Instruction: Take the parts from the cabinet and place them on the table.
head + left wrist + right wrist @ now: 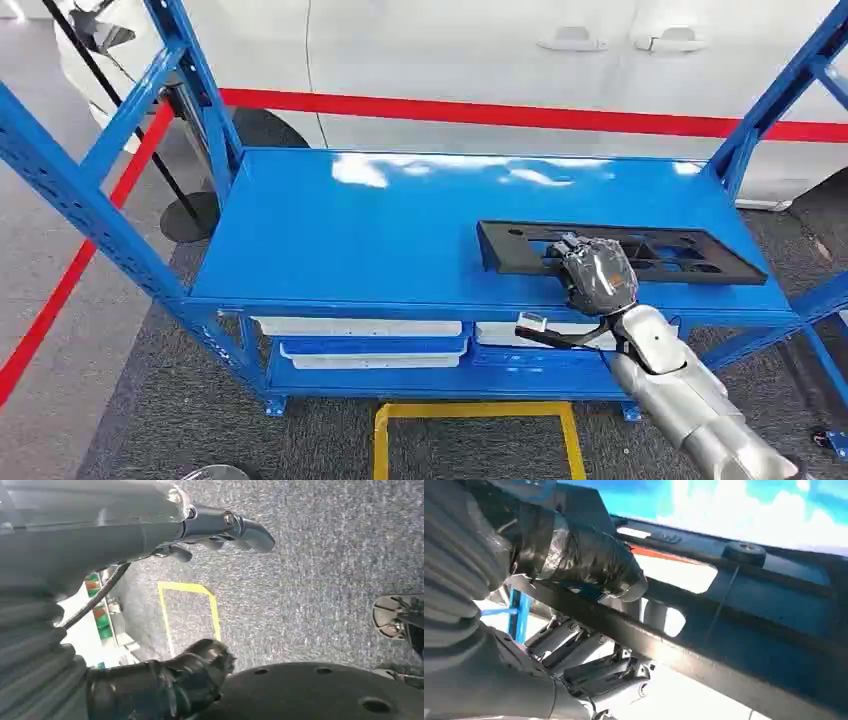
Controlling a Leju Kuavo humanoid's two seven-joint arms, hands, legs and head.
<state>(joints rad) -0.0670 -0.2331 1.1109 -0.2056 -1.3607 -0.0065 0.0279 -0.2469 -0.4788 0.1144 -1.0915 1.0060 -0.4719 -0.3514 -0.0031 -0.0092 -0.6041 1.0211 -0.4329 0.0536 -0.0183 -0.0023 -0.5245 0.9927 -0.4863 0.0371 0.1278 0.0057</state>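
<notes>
Fingers (589, 665) atop black part (640, 250), thumb under; part's near edge hidden.

Black part (640, 250) (perforated), blue table (380, 230).

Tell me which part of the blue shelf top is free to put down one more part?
The blue shelf top is bare across its whole left and middle, from the left uprights to the black part. A bare strip also runs behind that part. The right front is crowded: the right hand grips the black part there.
</notes>
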